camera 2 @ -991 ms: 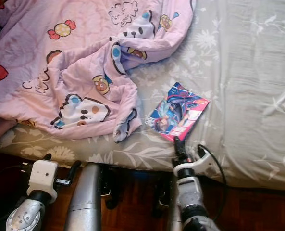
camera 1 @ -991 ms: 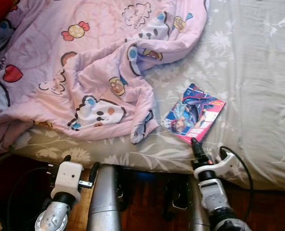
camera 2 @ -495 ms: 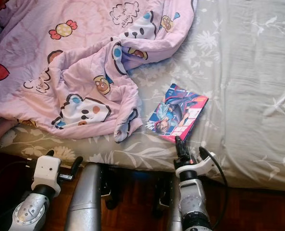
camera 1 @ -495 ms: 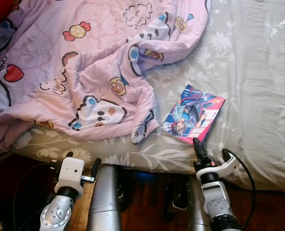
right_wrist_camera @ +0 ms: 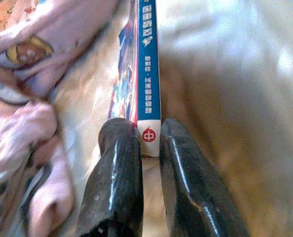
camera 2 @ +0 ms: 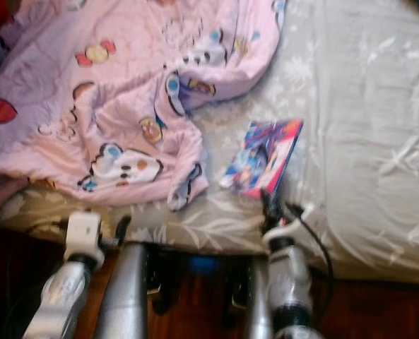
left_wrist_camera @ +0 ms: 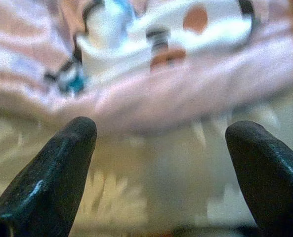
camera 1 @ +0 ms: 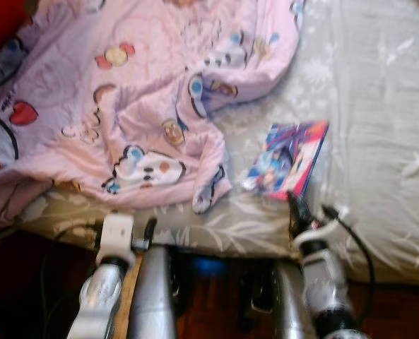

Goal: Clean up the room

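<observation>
The right end effector (right_wrist_camera: 145,148) now pinches the near edge of the book (camera 1: 288,159), tipping it up off the bed (camera 1: 379,120); earlier it lay flat. The left end effector (left_wrist_camera: 161,143) hovers open near the blanket (camera 1: 124,106).

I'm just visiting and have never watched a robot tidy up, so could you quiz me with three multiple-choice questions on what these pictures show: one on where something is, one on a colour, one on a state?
1. Where does the book lie?
A. on the grey floral sheet, beside the quilt
B. on the wooden floor
C. under the quilt

2. What is the main colour of the cartoon quilt?
A. green
B. pink
C. black

3. How do the right gripper's jaws stand?
A. spread wide, far from the book
B. closed around the book's near end
C. holding the quilt

Answers: 1 A, the head views show it on the sheet. 2 B, pink fabric with cartoon prints. 3 B, the right wrist view shows the spine between both black fingers.
</observation>
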Robot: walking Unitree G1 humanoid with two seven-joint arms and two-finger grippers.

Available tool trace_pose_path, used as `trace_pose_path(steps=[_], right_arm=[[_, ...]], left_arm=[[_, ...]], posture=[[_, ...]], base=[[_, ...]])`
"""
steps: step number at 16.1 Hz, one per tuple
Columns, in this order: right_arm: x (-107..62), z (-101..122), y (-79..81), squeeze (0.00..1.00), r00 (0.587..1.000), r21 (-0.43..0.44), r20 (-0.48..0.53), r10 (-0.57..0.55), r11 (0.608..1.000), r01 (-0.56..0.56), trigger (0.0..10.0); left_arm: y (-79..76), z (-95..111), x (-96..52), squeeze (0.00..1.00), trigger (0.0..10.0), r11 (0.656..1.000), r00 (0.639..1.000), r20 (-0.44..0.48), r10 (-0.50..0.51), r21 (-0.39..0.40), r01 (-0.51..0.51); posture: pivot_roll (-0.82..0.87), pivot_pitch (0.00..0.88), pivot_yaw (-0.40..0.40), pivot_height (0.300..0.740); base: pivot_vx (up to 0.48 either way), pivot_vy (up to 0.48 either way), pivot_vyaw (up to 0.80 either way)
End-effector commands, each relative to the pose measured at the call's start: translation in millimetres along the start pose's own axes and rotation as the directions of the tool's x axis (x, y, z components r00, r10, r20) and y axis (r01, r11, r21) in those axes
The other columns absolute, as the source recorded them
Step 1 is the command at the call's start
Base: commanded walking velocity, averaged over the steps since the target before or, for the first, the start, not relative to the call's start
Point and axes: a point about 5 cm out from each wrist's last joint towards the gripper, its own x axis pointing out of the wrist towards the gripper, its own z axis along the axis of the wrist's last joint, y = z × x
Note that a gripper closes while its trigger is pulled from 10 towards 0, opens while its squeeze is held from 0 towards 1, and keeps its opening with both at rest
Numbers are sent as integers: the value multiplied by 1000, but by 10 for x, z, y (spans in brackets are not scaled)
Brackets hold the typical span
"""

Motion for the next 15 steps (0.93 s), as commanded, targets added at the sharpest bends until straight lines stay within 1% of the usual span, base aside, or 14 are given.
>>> trace_pose_path(steps=[1, 2, 4, 5, 6, 7, 8, 9, 10, 12, 14, 15], right_arm=[[-74, -17, -99, 0, 999, -53, -1, -50, 997, 50, 10000], [-41, -8, -130, 0, 994, -195, -40, -102, 976, 92, 10000], [-40, 4, -125, 0, 994, -242, -40, -103, 966, 91, 10000], [-66, 17, -167, 0, 992, -300, -38, -122, 948, 105, 10000], [-73, 16, -181, 0, 992, -322, -40, -123, 941, 104, 10000], [-82, 13, -211, 0, 990, -330, -45, -131, 938, 109, 10000], [-117, -21, -280, 0, 984, -330, -67, -166, 934, 135, 10000], [-128, -47, -291, 0, 982, -341, -78, -174, 930, 138, 10000], [-123, -55, -281, 0, 982, -341, -80, -173, 930, 136, 10000], [-62, -27, -207, 0, 987, -340, -52, -150, 932, 124, 10000], [-47, -30, -195, 0, 987, -349, -54, -149, 929, 122, 10000], [-58, -48, -201, 0, 987, -355, -60, -148, 927, 118, 10000]], left_arm=[[45, -193, -100, 0, 10000, 999, 997, -72, 28, -20, -29], [58, -207, -32, 0, 10000, 999, 997, -71, 39, -25, -41], [66, -197, 13, 0, 10000, 998, 997, -64, 46, -29, -48], [77, -230, 42, 0, 10000, 997, 996, -71, 59, -35, -62], [80, -250, 48, 0, 10000, 997, 995, -76, 62, -35, -65], [84, -289, 56, 0, 10000, 997, 994, -91, 64, -33, -68], [99, -363, 38, 0, 10000, 997, 990, -121, 71, -32, -75], [126, -405, 28, 0, 10000, 996, 987, -138, 81, -34, -86], [144, -424, 28, 0, 10000, 995, 986, -146, 85, -31, -91], [220, -494, 23, 0, 10000, 994, 979, -176, 105, -22, -111], [242, -590, -10, 0, 10000, 992, 969, -220, 113, -27, -122], [236, -672, -42, 0, 10000, 989, 958, -265, 110, -68, -133]], posture=[[252, 291, -39, 608], [237, 253, -47, 608], [230, 245, -53, 608], [225, 220, -57, 618], [220, 210, -57, 623], [208, 204, -56, 633], [208, 187, -56, 647], [211, 179, -58, 662], [210, 170, -59, 672], [201, 160, -57, 706], [194, 149, -55, 726], [188, 144, -51, 740]], base=[[0, 0, 0], [0, 0, 0], [0, 0, 0], [0, 0, 0], [0, 0, 0], [0, 0, 0], [0, 0, 0], [0, 0, 0], [0, 0, 0], [0, 0, 0], [0, 0, 0], [0, 0, 0]])
